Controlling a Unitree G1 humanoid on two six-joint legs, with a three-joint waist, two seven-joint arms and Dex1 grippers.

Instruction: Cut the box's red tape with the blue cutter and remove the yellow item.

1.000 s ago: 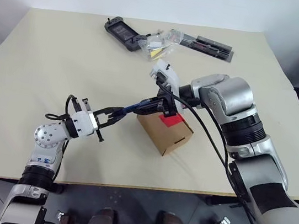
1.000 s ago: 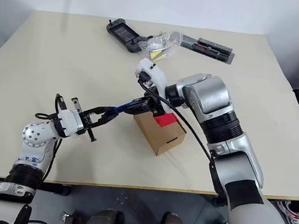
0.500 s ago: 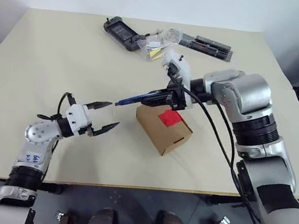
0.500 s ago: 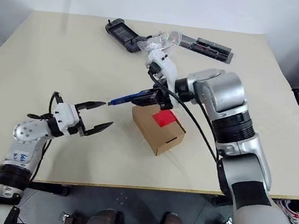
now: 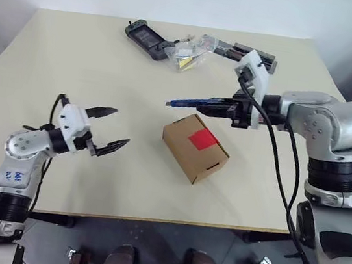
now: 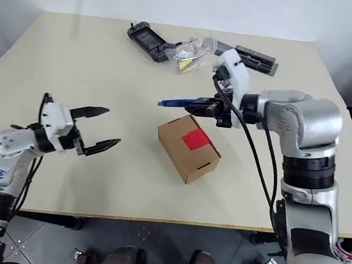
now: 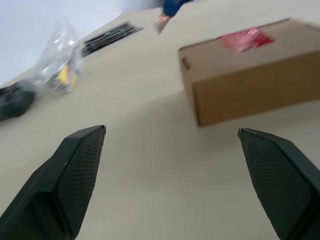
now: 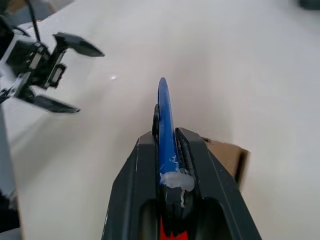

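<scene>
Blue cutter [image 5: 196,101] sits clenched in our right gripper [image 5: 231,109] just behind the box [image 5: 195,147], ready for its red tape [image 5: 202,138]; our left gripper [image 5: 110,127] hangs released beside the box.

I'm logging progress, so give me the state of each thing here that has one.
box: closed, resting on the table
red tape: on the box top, looks uncut
blue cutter: held in the air beyond the box
right gripper: shut on the cutter
left gripper: open, empty
clear bag: lying at the far edge
</scene>
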